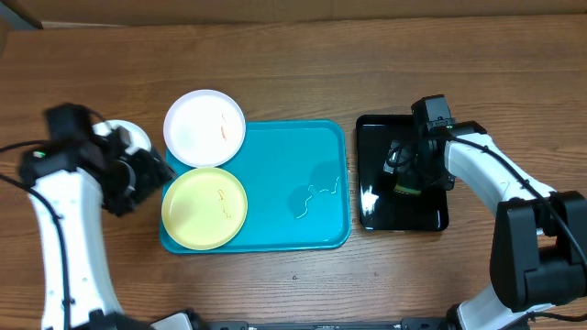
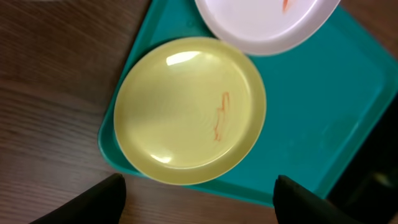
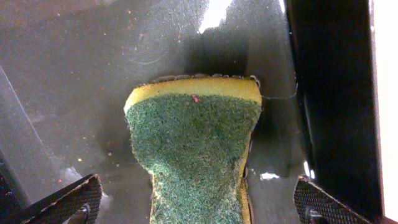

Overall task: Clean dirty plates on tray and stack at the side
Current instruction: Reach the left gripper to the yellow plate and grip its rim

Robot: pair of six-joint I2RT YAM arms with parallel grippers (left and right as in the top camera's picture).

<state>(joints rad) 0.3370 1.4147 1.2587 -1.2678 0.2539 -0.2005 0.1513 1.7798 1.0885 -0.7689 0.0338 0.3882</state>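
The light-blue tray (image 1: 275,156) lies mid-table. On its left part rests a pale yellow-green plate (image 1: 204,208) (image 2: 189,112) with a brownish smear. A white plate (image 1: 204,126) (image 2: 267,25) with an orange smear overlaps the tray's far-left corner. Another white plate (image 1: 138,137) lies on the table left of the tray, mostly hidden by my left arm. My left gripper (image 1: 158,176) (image 2: 199,205) is open and empty, just off the tray's left edge near the yellow plate. My right gripper (image 1: 401,165) (image 3: 196,208) stands open over a green-and-yellow sponge (image 1: 408,190) (image 3: 196,149), fingers either side without touching it.
The sponge lies in a glossy black tray (image 1: 376,211) (image 3: 93,74) right of the blue tray, its floor wet and speckled. A thin wet streak (image 1: 316,194) marks the blue tray's right half. Wooden table surrounds everything.
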